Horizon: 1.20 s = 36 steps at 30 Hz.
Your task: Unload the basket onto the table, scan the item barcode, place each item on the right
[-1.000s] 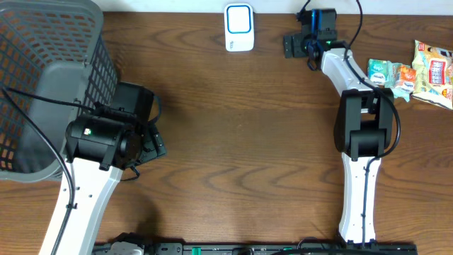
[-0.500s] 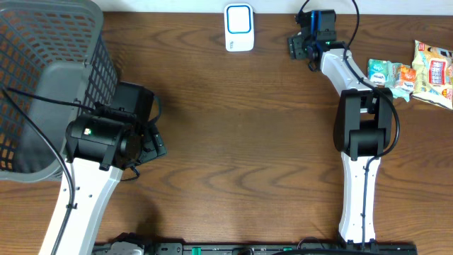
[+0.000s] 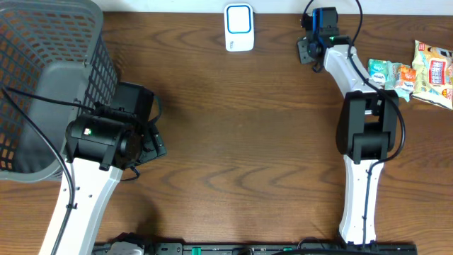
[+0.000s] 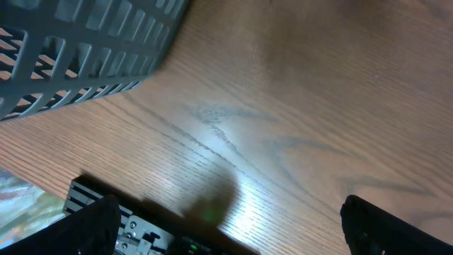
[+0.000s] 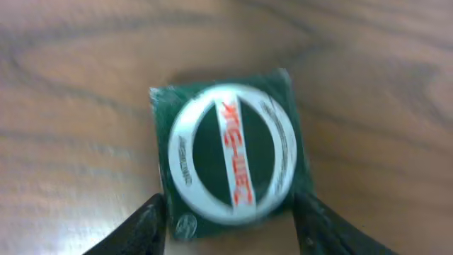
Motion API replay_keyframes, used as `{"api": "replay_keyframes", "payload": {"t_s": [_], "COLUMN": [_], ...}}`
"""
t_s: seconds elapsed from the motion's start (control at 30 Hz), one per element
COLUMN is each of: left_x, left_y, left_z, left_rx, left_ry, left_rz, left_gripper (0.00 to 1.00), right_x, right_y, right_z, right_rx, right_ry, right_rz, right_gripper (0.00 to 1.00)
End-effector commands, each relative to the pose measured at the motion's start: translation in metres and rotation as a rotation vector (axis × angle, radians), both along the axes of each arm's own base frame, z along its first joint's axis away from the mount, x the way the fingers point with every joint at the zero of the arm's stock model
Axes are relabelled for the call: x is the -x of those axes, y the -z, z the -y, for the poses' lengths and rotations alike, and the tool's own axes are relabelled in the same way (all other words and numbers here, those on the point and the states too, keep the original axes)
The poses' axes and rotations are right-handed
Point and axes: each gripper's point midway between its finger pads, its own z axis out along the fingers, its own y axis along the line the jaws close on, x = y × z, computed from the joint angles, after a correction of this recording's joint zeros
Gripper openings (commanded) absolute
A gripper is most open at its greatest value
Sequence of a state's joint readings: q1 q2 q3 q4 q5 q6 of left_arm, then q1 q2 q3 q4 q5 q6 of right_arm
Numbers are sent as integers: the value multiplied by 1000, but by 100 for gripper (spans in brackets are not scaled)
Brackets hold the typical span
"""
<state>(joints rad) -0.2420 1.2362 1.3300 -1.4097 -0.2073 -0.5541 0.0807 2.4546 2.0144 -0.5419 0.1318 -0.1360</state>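
A green square packet [image 5: 230,152] with a white ring and red lettering lies flat on the wooden table. My right gripper [image 5: 230,212] straddles its near edge, and its two dark fingers press against the packet's left and right sides. From overhead that gripper [image 3: 306,49] is at the back of the table and hides the packet under it. A white and blue scanner [image 3: 239,27] stands to its left, a short way off. Beside the basket, my left gripper [image 4: 241,230] hangs wide open over bare wood, holding nothing.
A grey mesh basket [image 3: 42,78] fills the back left corner, and its wall [image 4: 85,49] shows in the left wrist view. Several snack packets [image 3: 414,71] lie at the right edge. A black rail [image 4: 141,227] runs along the table's front edge.
The right gripper's jaws have closed in from wide open onto the green packet, and the gripper has shifted slightly right. The left arm has not moved.
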Motion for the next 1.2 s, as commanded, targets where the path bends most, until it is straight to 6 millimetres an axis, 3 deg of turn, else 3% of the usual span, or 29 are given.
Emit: {"api": "replay_keyframes", "payload": {"t_s": [0.0,0.07,0.17,0.37,0.57,0.9,1.17], "left_x": [1,1,1,1,1,1,1], "left_y": [0,0,0,0,0,0,0], "left_z": [0,0,0,0,0,0,0], "left_rx": [8,7,8,8,7,8,7], "left_ry": [-16,-16,-16,-16,-16,-16,-16], "left_rz": [1,1,1,1,1,1,1], "left_gripper": [98,98,98,98,98,97,98], "right_x": [9,18,21,1,-19,-24,-21], "right_y": [-30,-30,-32,-43,-50,-5,13], "right_z": [17,23,23,14,-12,-2,-10], "right_rx": [65,90,90,39,-146,-237,-250], "right_ry": [65,78,77,43,-151,-203,-213], "right_rz": [8,-26,-34,53,139,113,84], "right_gripper": [46,47,75,99,99,99,99]}}
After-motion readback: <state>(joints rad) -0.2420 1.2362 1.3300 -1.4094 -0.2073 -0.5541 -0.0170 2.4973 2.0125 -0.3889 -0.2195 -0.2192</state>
